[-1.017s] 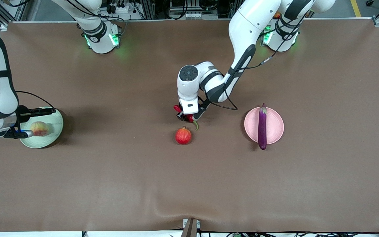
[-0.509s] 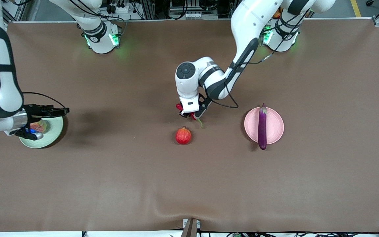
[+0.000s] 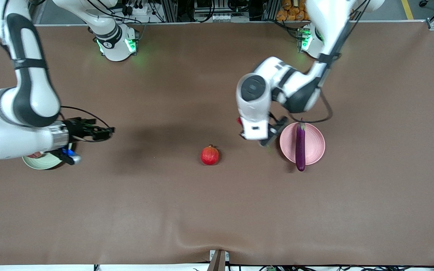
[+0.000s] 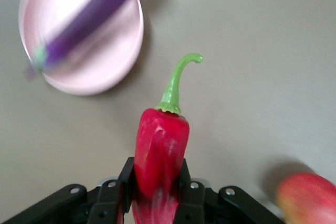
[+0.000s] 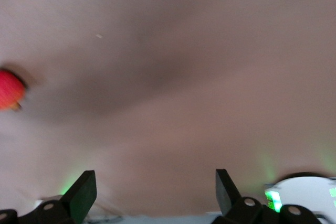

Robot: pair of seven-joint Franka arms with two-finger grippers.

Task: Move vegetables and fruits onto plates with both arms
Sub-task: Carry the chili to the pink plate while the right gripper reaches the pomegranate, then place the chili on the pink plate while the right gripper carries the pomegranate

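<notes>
Halfway mark, by my count: the eggplant (image 3: pixel 300 146) lay across the pink plate (image 3: pixel 313 150), sticking out over the rim at both ends, in the middle band of the front view toward my left arm's end of the table, and the peach (image 3: pixel 34 154) showed as a sliver on the green plate (image 3: pixel 45 162) at my right arm's end, mostly hidden under my own forearm. That left two to go. The chili (image 4: pixel 161 145) was in the air, pinched hard between the fingers of my left claw (image 4: pixel 157 182), stem pointing away from the wrist, and in the left wrist view the pink plate sat in the upper corner with the eggplant blurred across it, so I judged the drop was only a short carry off. The apple (image 3: pixel 210 155) sat alone on the bare table, dead centre of the front view and a touch below the middle, with nobody on it yet. My left arm was folded in from its base at the top of the frame, elbow bent sharply, hand pointing down over the cloth just beside the pink plate's rim. My right arm swept down the edge of the frame and bent in, wrist high above the green plate; my right claw (image 5: pixel 155 182) was spread wide and empty over bare cloth, facing the apple, which showed small and red at the edge of the right wrist view.
</notes>
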